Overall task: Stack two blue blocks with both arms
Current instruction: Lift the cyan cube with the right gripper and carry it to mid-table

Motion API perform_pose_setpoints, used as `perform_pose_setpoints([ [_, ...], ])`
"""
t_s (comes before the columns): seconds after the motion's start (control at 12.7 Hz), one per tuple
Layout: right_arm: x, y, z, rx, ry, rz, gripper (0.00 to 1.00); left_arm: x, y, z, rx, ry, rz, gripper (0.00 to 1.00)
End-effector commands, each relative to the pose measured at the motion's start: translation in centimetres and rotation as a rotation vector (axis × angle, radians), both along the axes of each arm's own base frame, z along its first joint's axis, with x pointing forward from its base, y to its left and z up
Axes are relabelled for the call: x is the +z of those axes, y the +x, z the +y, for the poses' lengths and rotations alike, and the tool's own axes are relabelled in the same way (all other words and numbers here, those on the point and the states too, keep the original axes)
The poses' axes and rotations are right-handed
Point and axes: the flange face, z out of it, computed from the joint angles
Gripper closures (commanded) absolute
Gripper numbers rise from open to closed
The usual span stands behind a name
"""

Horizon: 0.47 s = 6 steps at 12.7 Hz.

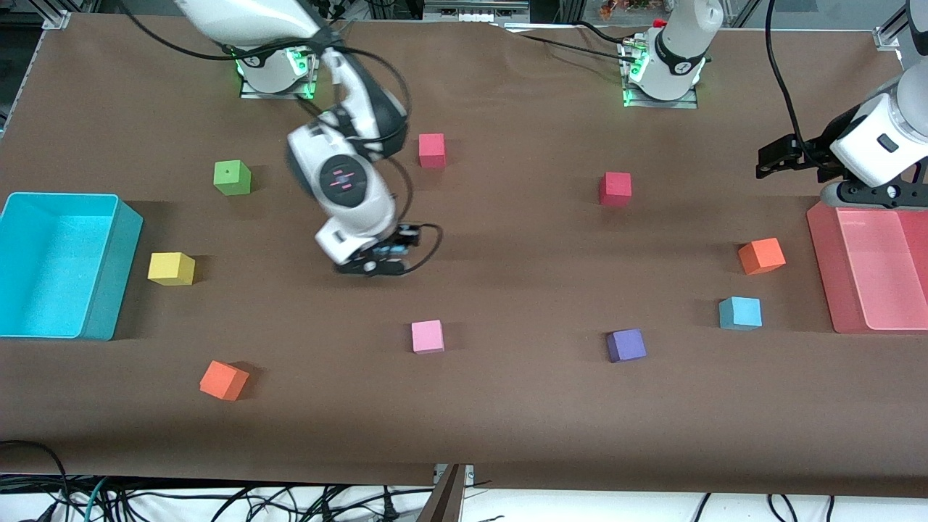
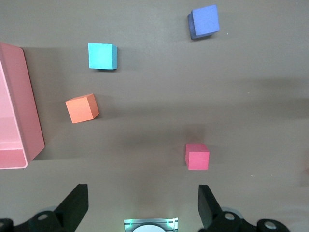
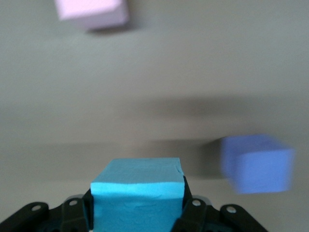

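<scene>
My right gripper is shut on one light blue block and holds it over the brown table, toward the right arm's end. The wrist hides that block in the front view. The other light blue block sits on the table toward the left arm's end, beside the pink tray, and shows in the left wrist view. My left gripper is open and empty, raised over the table beside the tray.
A cyan bin stands at the right arm's end, a pink tray at the left arm's end. Scattered cubes: two purple, pink, two orange, two red, green, yellow.
</scene>
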Motion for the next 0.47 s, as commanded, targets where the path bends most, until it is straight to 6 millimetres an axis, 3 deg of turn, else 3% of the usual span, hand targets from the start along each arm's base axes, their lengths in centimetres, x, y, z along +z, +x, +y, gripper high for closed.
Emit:
perform_pose_setpoints([
  [0.0, -3.4, -0.3, 1.1, -0.024, 0.004, -0.003, 0.72, -1.5, 0.9, 1.2, 0.002, -0.004, -0.023, 0.0],
  [0.24, -7.8, -2.2, 3.8, 0.019, 0.032, 0.005, 0.71, -4.4, 2.2, 2.5, 0.018, -0.002, -0.053, 0.0],
  [0.32, -8.7, -2.3, 4.0, 0.013, 0.041, -0.001, 0.68, -6.7, 2.6, 3.5, 0.032, -0.003, -0.058, 0.0],
  [0.39, -9.0, -2.3, 4.1, 0.012, 0.046, -0.007, 0.54, -8.5, 2.6, 4.4, 0.032, -0.004, -0.069, 0.0],
])
